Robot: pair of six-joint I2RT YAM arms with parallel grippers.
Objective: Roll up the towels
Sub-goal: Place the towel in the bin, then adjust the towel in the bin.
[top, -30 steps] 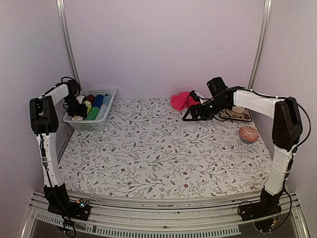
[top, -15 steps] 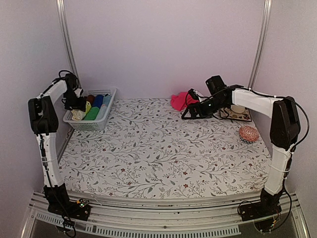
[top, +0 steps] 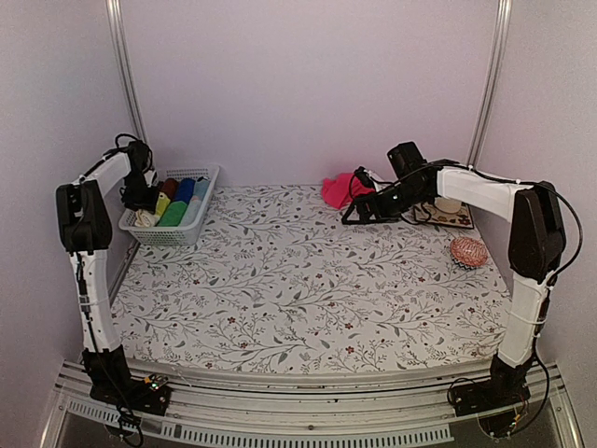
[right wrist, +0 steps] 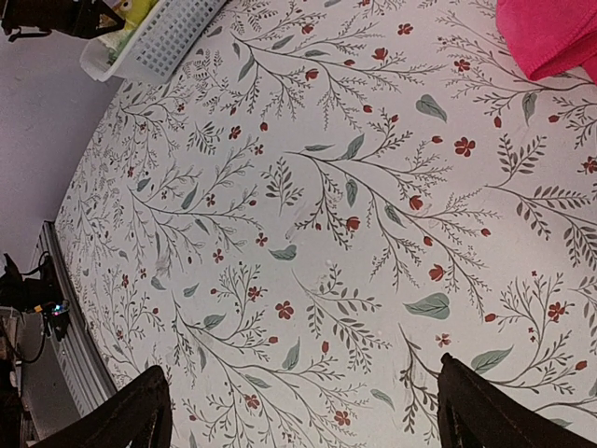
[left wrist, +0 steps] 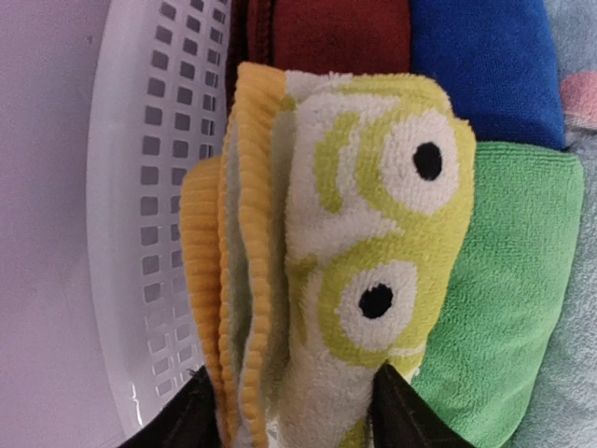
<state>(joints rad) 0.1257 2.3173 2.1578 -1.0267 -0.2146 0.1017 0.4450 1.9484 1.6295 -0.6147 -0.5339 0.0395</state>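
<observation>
Left wrist view shows the left gripper (left wrist: pixel 291 378) clamped on the lime-yellow terry towel with white and orange pattern (left wrist: pixel 373 233) in the white perforated plastic basket (left wrist: pixel 140 233), while the right gripper (right wrist: pixel 302 366) gapes wide, empty, near the plain hot pink towel (right wrist: pixel 550 33) on the floral tablecloth (right wrist: pixel 308 233).

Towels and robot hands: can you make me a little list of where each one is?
yellow towel: folded, in the left gripper, over the white basket
pink towel: loose heap on the table, not rolled
left gripper: shut on the yellow towel
right gripper: open, empty, near the pink towel
white basket: holds a dark red roll, a blue roll, a green roll
</observation>
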